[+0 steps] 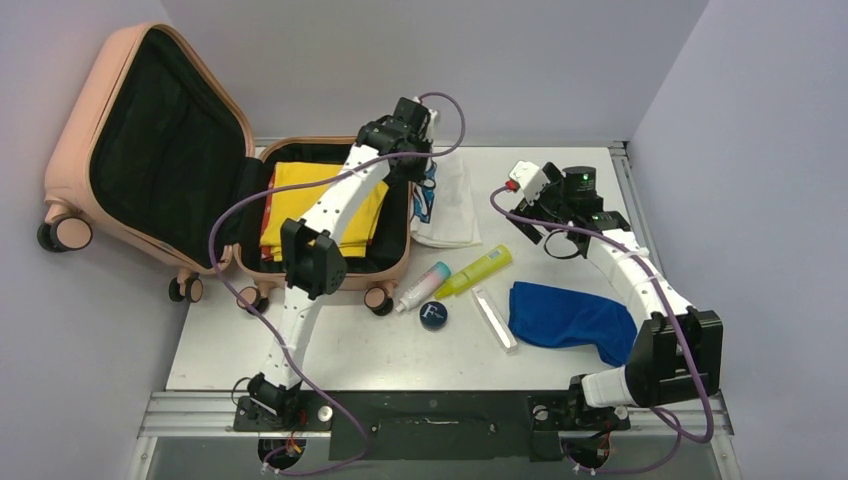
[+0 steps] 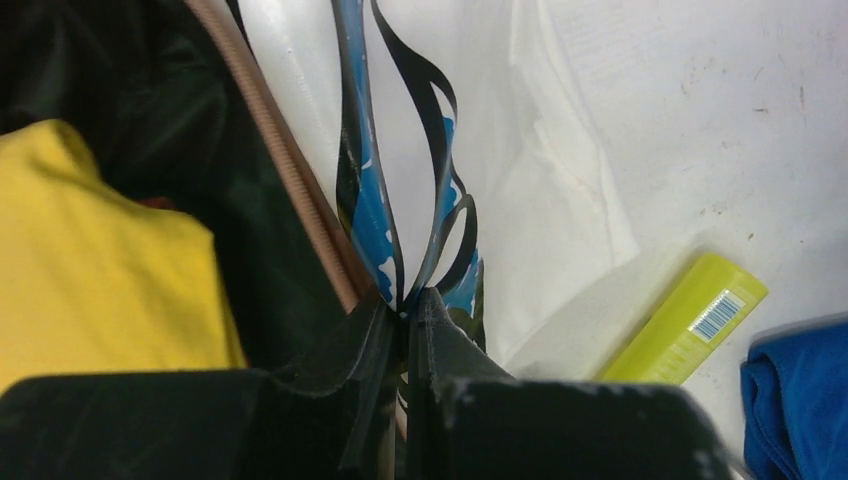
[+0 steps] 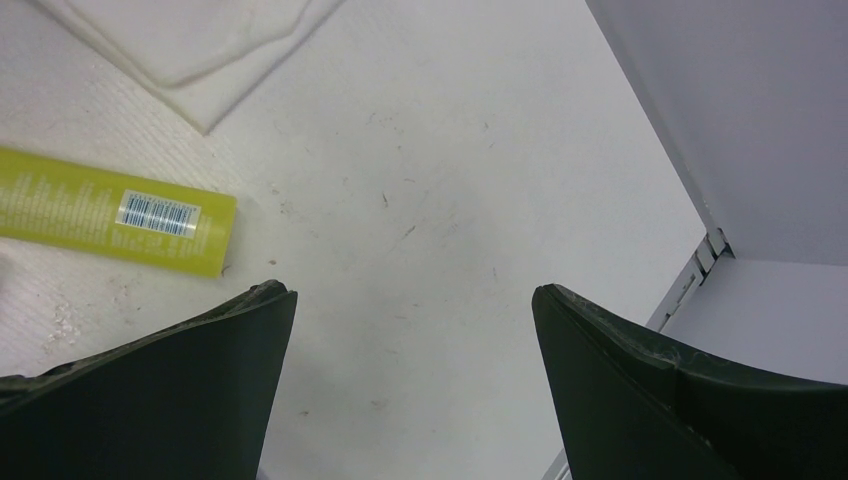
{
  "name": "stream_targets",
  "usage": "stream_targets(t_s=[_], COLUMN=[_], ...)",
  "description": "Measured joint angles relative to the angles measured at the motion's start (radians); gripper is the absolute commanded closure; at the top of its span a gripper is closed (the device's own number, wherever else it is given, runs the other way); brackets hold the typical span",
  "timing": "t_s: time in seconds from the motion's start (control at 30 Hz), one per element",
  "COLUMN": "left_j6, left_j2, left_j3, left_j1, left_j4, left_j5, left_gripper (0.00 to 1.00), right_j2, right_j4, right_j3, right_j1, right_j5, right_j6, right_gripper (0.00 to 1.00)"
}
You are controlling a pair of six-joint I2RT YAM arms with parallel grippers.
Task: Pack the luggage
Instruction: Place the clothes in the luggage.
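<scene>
Now left gripper (image 2: 408, 300) pinching blue-black item (image 2: 372, 215), luggage (image 1: 80, 130) open

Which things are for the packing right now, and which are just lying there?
In the job: luggage, yellow clothes inside it, blue patterned white cloth pinched by left gripper.
Lying about: yellow tube, pink bottle, round tin, blue cloth.

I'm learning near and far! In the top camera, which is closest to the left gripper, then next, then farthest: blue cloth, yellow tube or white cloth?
1. White cloth, pinched by the left gripper.
2. Yellow tube, in the middle, nearer the arm bases.
3. Blue cloth, far over to the right.
</scene>
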Motion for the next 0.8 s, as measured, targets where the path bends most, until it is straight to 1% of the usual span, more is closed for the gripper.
stream_targets(t_s=[0.23, 0.5, 0.6, 0.8], left_j6=[0.034, 0.091, 0.118, 0.193], left_j2=[-0.095, -0.134, -0.142, -0.129], left_j3=[-0.027, -0.031, -0.039, -0.033], left_j1=[0.04, 0.067, 0.112, 0.255], left_j4=[-0.016, -0.054, -0.084, -0.148], left_j5=[-0.04, -0.06, -0.047, 0.007], left_gripper=[1.0, 1.0, 1.0, 1.0], right_j2=[-0.015, -0.029, -0.038, -0.049], right_j4=[0.004, 0.011, 0.017, 0.026], right_j3=[-0.001, -0.016, -0.022, -0.031], right_j1=[0.0, 0.0, 0.0, 0.001], right_j5=[-0.005, -0.012, -0.012, -0.016], right_j6=[0.001, 0.001, 0.0, 0.0], right_gripper=[0.07, 0.07, 0.07, 0.07])
